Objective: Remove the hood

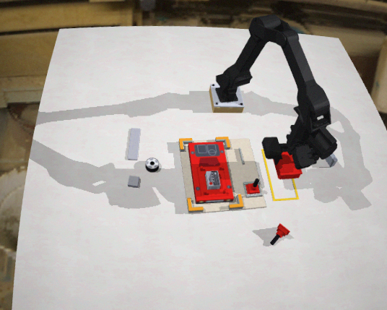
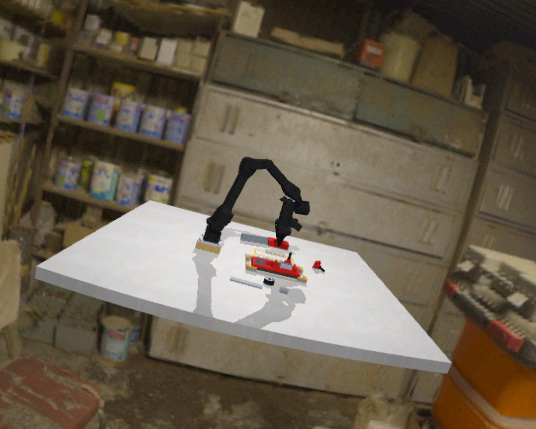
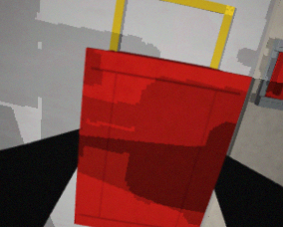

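My gripper (image 1: 287, 157) (image 2: 281, 241) (image 3: 149, 148) is shut on the red hood (image 1: 289, 171) (image 2: 285, 245) (image 3: 149, 119), with a black finger at each side of it in the wrist view. The hood appears raised above the table, over or beside the marked area, a yellow outline (image 1: 285, 199) (image 3: 117, 25). The outline's far end shows past the hood in the wrist view; the rest is hidden. The toy car (image 1: 226, 188) is red and sits between orange corner brackets, its grey engine block (image 1: 213, 179) uncovered.
A beige board (image 1: 252, 204) under the car also bears a red piece with a black stick (image 1: 255, 183). A similar red piece (image 1: 282, 230) lies nearer the front. A grey bar (image 1: 133, 143), a wheel (image 1: 151, 164) and a grey block (image 1: 133, 181) lie left; another grey piece (image 1: 331, 160) is behind the gripper.
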You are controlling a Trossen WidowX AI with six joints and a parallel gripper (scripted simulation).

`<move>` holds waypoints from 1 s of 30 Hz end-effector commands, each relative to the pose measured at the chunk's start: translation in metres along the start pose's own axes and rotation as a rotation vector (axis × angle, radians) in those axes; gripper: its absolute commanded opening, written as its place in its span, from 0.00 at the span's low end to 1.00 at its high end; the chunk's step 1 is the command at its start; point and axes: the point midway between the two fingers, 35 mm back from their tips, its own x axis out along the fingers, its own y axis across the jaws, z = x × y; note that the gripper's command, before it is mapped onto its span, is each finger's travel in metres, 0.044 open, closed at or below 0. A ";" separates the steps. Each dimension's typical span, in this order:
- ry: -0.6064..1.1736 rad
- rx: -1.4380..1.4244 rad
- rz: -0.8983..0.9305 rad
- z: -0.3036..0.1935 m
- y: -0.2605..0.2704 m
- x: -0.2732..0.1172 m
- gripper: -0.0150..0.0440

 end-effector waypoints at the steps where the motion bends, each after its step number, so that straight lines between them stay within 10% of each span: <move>1: 0.001 0.004 -0.004 0.000 -0.001 0.003 0.25; 30: 0.001 0.004 -0.004 -0.002 -0.001 0.020 0.25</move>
